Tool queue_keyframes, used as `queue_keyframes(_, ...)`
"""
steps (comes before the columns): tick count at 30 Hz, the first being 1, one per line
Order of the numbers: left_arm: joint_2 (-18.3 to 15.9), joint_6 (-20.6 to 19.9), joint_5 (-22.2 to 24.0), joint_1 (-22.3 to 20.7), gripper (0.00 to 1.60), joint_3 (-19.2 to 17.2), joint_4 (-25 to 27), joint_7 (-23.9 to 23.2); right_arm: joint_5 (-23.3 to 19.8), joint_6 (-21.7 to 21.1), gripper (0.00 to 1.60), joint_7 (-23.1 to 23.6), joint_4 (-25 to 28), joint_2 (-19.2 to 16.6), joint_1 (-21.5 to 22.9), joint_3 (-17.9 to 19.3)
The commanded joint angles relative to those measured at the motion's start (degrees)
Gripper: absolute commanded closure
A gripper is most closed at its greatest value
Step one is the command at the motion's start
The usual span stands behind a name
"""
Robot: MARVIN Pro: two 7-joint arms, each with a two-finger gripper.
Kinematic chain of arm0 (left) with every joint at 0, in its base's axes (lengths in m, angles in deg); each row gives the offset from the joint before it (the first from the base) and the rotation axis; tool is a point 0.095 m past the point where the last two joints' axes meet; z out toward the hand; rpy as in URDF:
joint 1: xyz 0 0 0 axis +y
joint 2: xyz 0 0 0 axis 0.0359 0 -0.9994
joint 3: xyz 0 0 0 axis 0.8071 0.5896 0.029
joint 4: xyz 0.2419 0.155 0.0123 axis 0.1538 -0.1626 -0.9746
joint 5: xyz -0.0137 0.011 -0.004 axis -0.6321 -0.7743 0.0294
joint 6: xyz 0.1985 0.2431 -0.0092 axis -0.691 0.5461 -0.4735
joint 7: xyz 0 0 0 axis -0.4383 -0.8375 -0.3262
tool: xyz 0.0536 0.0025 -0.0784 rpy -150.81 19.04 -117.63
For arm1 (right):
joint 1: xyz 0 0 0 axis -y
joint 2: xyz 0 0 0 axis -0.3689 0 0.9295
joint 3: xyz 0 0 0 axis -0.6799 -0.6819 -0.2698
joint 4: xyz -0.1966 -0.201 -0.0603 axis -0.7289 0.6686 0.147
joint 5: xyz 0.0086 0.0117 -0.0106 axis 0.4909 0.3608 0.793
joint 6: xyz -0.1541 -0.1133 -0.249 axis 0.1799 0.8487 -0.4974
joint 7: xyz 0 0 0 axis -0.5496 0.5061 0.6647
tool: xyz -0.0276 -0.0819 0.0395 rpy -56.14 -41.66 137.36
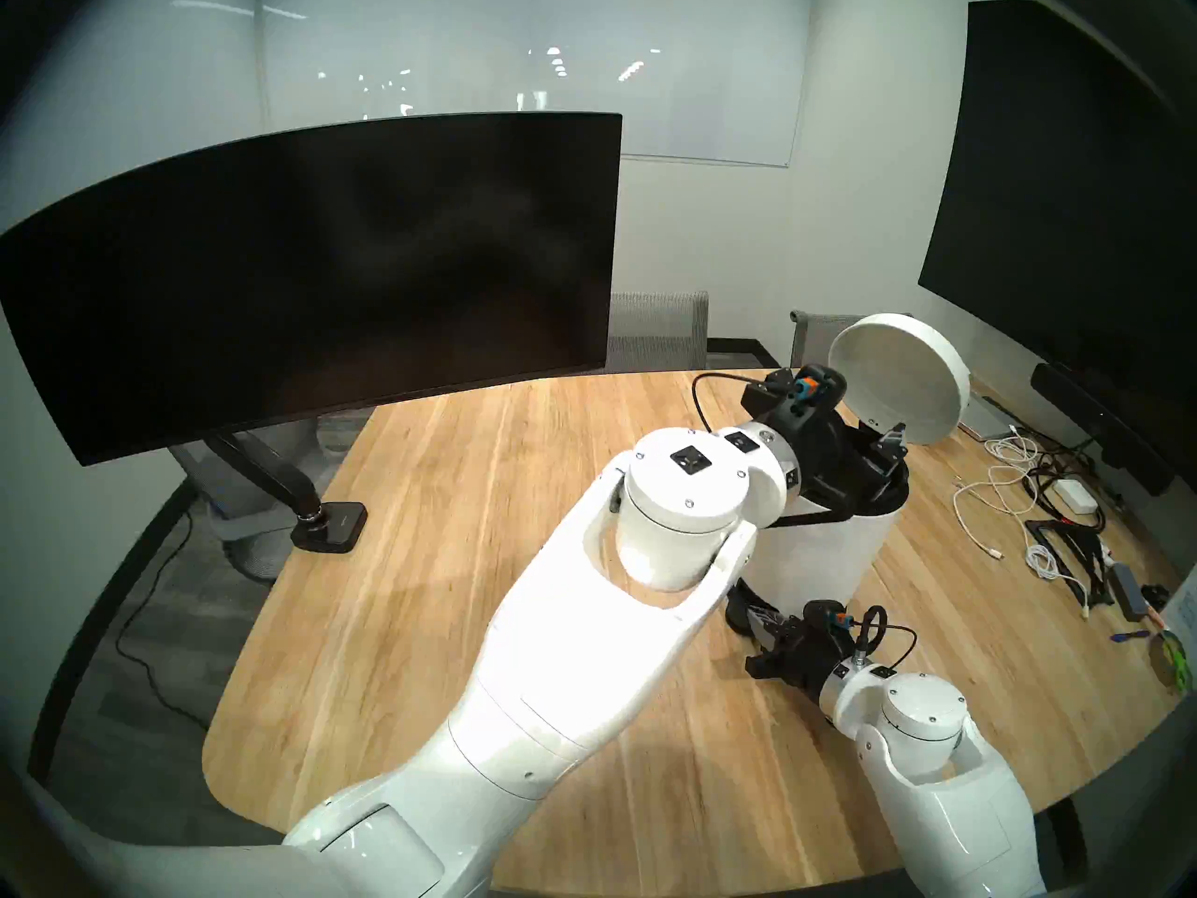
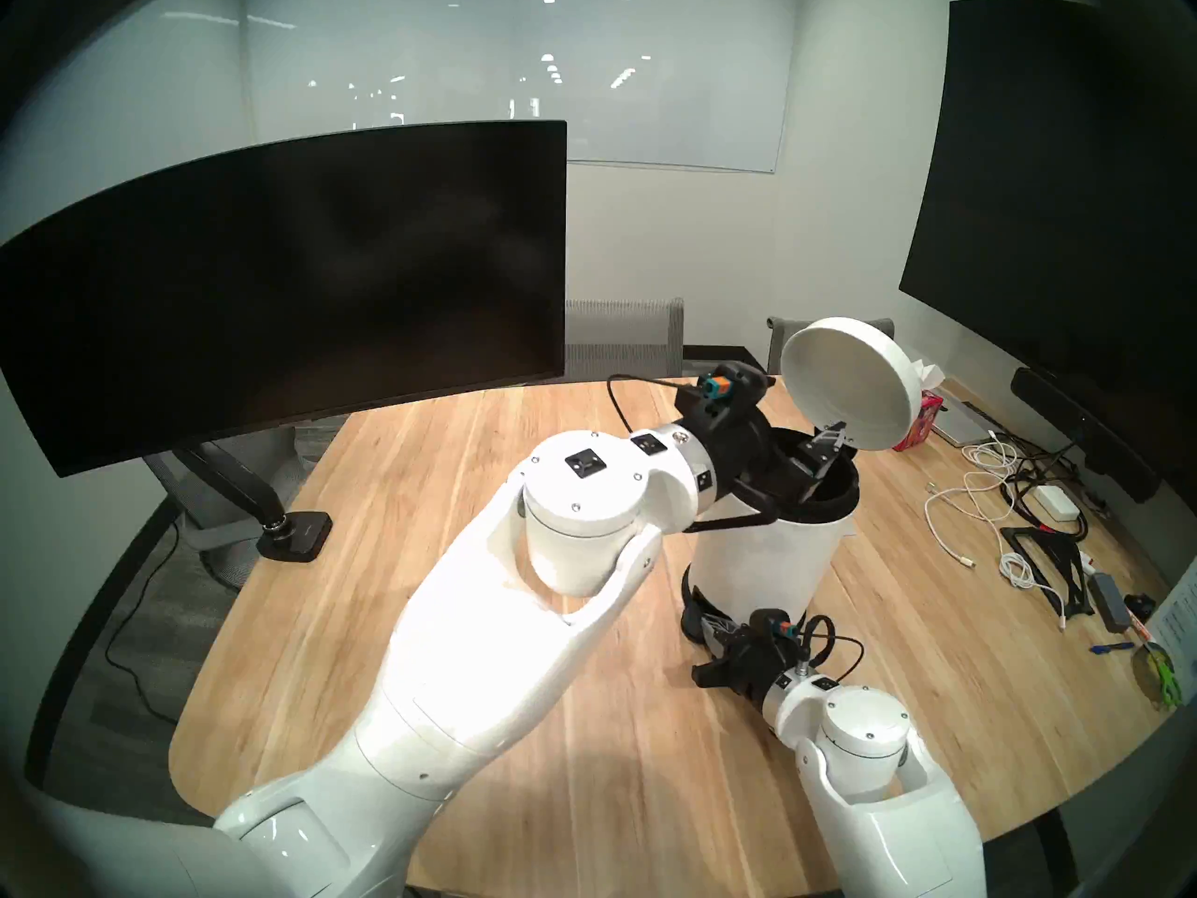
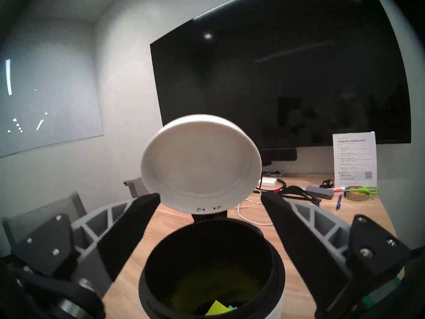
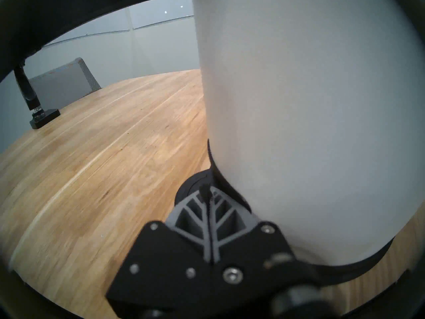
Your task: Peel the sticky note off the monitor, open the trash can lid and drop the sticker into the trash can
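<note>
A: What fills the middle of the head view?
B: A round wooden table (image 1: pixel 414 618), pale planks running toward the far wall.

A: And behind it?
B: A glass whiteboard (image 1: pixel 531 67) at upper centre, catching ceiling-light reflections, and two grey mesh chairs (image 1: pixel 657 336) tucked against the table's far edge.

A: The right side?
B: A big flat black display (image 1: pixel 1062 197) on the white wall.

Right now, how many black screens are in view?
2. The curved monitor stands on its arm mount at the table's left; the big flat display hangs on the right wall, behind the open trash can.
</note>
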Motion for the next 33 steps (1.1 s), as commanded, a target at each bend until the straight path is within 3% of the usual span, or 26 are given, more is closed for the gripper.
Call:
queue_keyframes(1,-1.8,0.5,2.9,3.0,0.0,-3.3,6.8,-1.4,0.4,-0.8,1.6,-0.1,-1.7,0.3,0.4,-1.1)
queue_keyframes(8,-6.2,3.9,2.6,7.9,0.0,-9.0,12.4,0.4,0.7,-0.7,1.6,-0.2,-1.7,0.6,1.0,-1.5)
queue_keyframes(17,-9.2,7.1,5.4,14.1,0.0,-15.5,19.5,0.1,1.5,-0.7,1.6,-0.5,-3.2,1.0,1.8,-2.3)
queue_keyframes(28,-15.1,6.5,9.1,22.4,0.0,-19.5,27.4,-0.3,2.1,-1.2,1.6,-0.7,-2.2,1.2,1.7,-2.9)
queue_keyframes(33,-17.6,7.1,11.3,27.1,0.0,-23.3,31.9,0.2,2.4,-1.2,1.6,-1.0,-1.7,1.4,1.0,-3.0)
